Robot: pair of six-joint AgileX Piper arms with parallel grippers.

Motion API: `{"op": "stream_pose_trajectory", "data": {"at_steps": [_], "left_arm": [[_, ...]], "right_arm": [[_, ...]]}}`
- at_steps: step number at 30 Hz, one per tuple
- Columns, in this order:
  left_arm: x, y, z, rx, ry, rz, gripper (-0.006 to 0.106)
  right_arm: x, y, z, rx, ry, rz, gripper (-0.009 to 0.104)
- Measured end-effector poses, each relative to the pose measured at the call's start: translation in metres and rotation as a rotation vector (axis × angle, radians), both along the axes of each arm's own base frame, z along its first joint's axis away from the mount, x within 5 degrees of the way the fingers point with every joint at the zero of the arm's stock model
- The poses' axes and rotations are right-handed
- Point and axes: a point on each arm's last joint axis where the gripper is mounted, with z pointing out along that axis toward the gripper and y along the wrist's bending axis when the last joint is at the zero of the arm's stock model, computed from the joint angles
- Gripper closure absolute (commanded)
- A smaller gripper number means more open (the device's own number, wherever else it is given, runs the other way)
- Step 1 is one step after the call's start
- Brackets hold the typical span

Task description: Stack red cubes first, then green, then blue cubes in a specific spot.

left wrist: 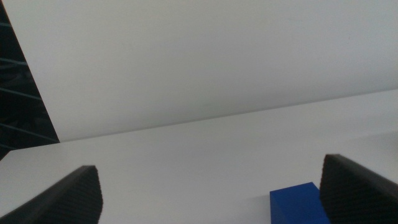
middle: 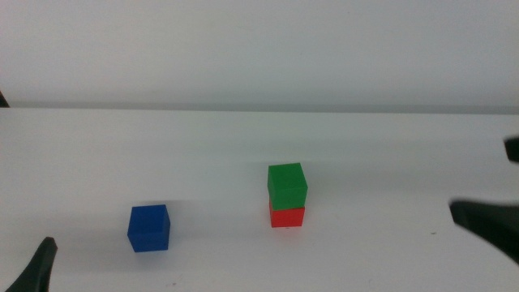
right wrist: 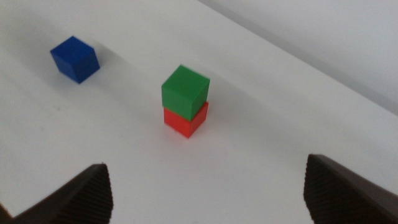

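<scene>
The green cube (middle: 287,185) sits on top of the red cube (middle: 287,216) right of the table's middle, on plain white tabletop; the pair also shows in the right wrist view, green (right wrist: 185,91) over red (right wrist: 185,121). The blue cube (middle: 149,228) stands alone on the table to the left of the stack, also seen in the right wrist view (right wrist: 74,58). My left gripper (left wrist: 210,167) is open and empty, low at the front left (middle: 42,264), with the blue cube (left wrist: 298,204) just ahead beside one jaw. My right gripper (right wrist: 206,165) is open and empty at the right edge (middle: 491,182), away from the stack.
The white table (middle: 243,138) ends at a far edge against a plain pale wall. A dark area (left wrist: 18,93) lies beyond the table's edge in the left wrist view.
</scene>
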Motion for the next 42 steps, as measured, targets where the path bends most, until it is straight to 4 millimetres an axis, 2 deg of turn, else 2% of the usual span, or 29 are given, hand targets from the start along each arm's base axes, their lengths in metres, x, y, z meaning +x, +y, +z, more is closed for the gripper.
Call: {"op": "stream_pose_trajectory", "data": {"at_steps": [5,22,32,34,37,39,42], "left_arm": [[0.0,0.0,0.0,0.0,0.0,0.0,0.007],[0.0,0.0,0.0,0.0,0.0,0.0,0.007],[0.002,0.0,-0.001,0.001,0.023,0.0,0.007],[0.009,-0.001,0.007,0.006,0.108,0.0,0.007],[0.032,-0.003,0.041,0.014,0.287,-0.011,0.007],[0.055,-0.006,0.063,0.006,0.431,-0.024,0.007],[0.09,-0.013,0.076,-0.027,0.675,-0.041,0.007]], "right_arm": [[-0.012,-0.006,-0.007,0.022,0.003,0.0,0.013],[-0.014,-0.006,-0.007,0.178,0.121,-0.126,0.013],[-0.014,-0.006,-0.008,0.187,0.133,-0.136,0.013],[-0.014,-0.006,-0.008,0.187,0.133,-0.136,0.013],[-0.014,-0.006,-0.008,0.187,0.133,-0.136,0.013],[-0.014,-0.006,-0.008,0.187,0.133,-0.136,0.013],[-0.014,-0.006,-0.008,0.187,0.133,-0.136,0.013]]}}
